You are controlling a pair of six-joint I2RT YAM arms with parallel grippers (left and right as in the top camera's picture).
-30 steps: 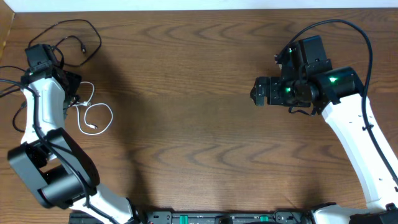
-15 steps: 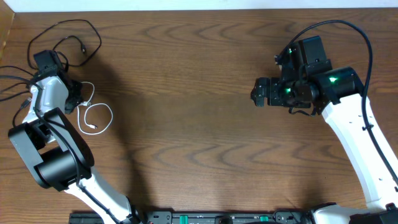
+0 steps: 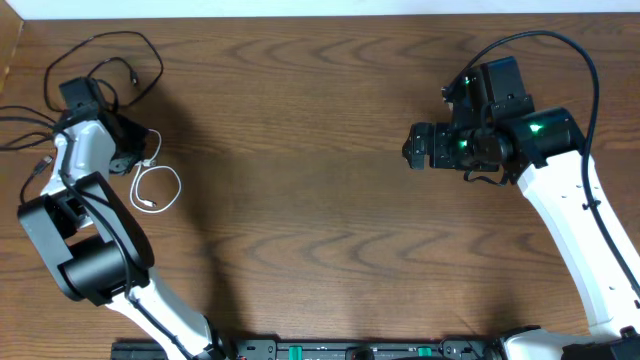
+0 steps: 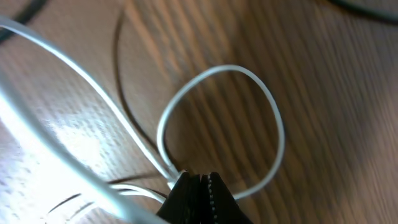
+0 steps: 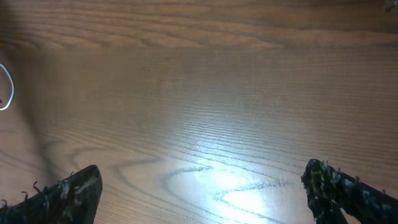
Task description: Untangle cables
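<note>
The cables lie at the table's far left. In the overhead view the white cable (image 3: 158,186) forms a loop beside my left arm. One thin black cable (image 3: 128,45) curls behind the arm, and another black one (image 3: 18,115) trails off the left edge. My left gripper (image 3: 137,152) is low on the table, shut on the white cable. In the left wrist view the jaws (image 4: 199,182) meet, with white strands pinched at their tip and the loop (image 4: 273,118) just beyond. My right gripper (image 3: 412,147) hangs open and empty far to the right, above bare wood (image 5: 202,193).
A thick black wire (image 3: 545,40) arcs over the right arm. A pale strip (image 3: 320,8) runs along the table's far edge. In the right wrist view the white cable (image 5: 7,87) shows small at the far left.
My left gripper has closed on the white cable, and the left wrist has shifted slightly over the bundle. The right arm has not moved.
</note>
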